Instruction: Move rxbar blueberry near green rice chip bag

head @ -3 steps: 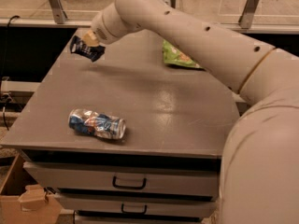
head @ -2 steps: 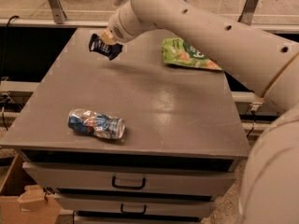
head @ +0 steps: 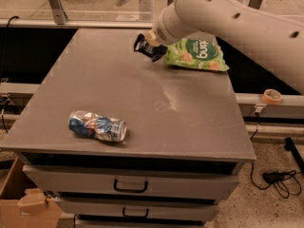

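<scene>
Gripper (head: 153, 42) sits at the far side of the worktop (head: 118, 84), at the end of a thick, smooth cream arm (head: 228, 18) that comes in from the upper right. The fingers are clamped narrow on the rxbar blueberry (head: 146, 48), a small flat rectangular wrapper, dark navy with faint pale print. The bar hangs tilted below the gripper, gripped at its upper right end. It is just left of the green rice chip bag (head: 197, 55), nearly at the bag's left edge (touching or not, cannot tell). Whether the bar's lower corner rests on the surface is also unclear.

The green bag is bright, crinkled and glossy, with white lettering and tan chip pictures. It lies flat near the far right edge of the worktop.

The worktop is matte grey and flat, with a pale scuffed patch near the middle. A crushed can (head: 97, 126) lies on its side near the front left, well apart from the bar. It is dented metal, blue and silver.

Below the front edge are grey drawers (head: 128, 183) with dark bar handles. A tan tape roll (head: 272, 96) sits on a ledge to the right, and a brown cardboard box (head: 21, 205) stands on the floor at lower left.
</scene>
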Tool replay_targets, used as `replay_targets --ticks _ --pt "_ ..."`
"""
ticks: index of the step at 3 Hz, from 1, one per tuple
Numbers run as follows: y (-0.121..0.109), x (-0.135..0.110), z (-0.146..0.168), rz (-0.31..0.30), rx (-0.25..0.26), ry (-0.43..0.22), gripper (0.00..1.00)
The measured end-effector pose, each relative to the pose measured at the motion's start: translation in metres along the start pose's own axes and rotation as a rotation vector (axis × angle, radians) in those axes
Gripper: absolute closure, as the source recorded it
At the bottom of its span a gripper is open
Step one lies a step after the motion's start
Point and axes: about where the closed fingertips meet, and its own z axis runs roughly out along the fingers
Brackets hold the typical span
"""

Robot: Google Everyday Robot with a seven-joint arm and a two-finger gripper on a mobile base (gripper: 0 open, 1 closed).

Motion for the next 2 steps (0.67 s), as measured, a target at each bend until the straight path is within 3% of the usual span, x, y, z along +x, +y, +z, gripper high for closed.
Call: replay_targets --ticks 2 --pt "-0.035 0.082 -0.064 0.098 0.154 0.171 1.0"
